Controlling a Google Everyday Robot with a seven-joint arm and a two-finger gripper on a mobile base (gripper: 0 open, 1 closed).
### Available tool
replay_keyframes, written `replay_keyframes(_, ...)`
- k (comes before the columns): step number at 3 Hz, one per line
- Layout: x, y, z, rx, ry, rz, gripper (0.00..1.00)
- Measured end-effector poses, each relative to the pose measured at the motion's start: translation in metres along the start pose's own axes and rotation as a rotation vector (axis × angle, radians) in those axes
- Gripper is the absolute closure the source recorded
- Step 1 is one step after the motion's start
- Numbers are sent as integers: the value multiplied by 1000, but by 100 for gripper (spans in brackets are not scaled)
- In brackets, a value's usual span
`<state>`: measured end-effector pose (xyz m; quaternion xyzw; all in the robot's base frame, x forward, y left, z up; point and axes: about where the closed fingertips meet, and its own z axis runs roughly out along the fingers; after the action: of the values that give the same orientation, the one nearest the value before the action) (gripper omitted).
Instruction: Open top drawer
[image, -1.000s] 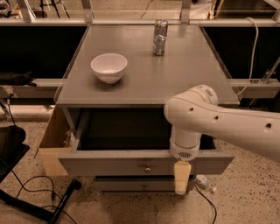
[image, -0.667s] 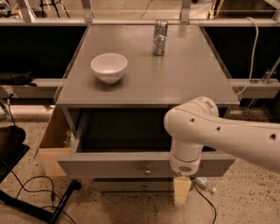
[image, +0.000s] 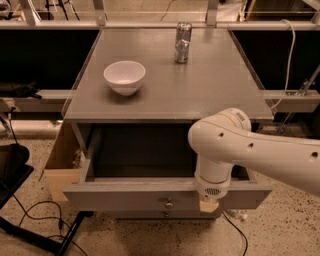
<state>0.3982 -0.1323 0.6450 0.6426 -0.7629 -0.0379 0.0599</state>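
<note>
The top drawer (image: 125, 197) of the grey table stands pulled far out, and its deep dark box is empty as far as I can see. Its small round knob (image: 169, 203) sits at the centre of the front panel. My gripper (image: 209, 205) hangs from the white arm (image: 250, 150) at the right part of the front panel, just right of the knob, with its tan tip against the panel's face. A lower drawer front (image: 166, 214) shows just beneath, shut.
A white bowl (image: 124, 76) and a metal can (image: 182, 42) stand on the grey tabletop (image: 210, 85). A cardboard box (image: 62, 162) sits at the table's left. Black cables (image: 35, 220) lie on the floor at lower left.
The arm dipped, then came back up, so the gripper tip is at the front panel again. The drawer front stands slightly further out than before.
</note>
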Motion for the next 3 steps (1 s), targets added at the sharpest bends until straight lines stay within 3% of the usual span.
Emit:
replay_keyframes(1,0,-2,-4,0,0,0,96)
replay_keyframes(3,9,14,-8,-25,16,-3,100)
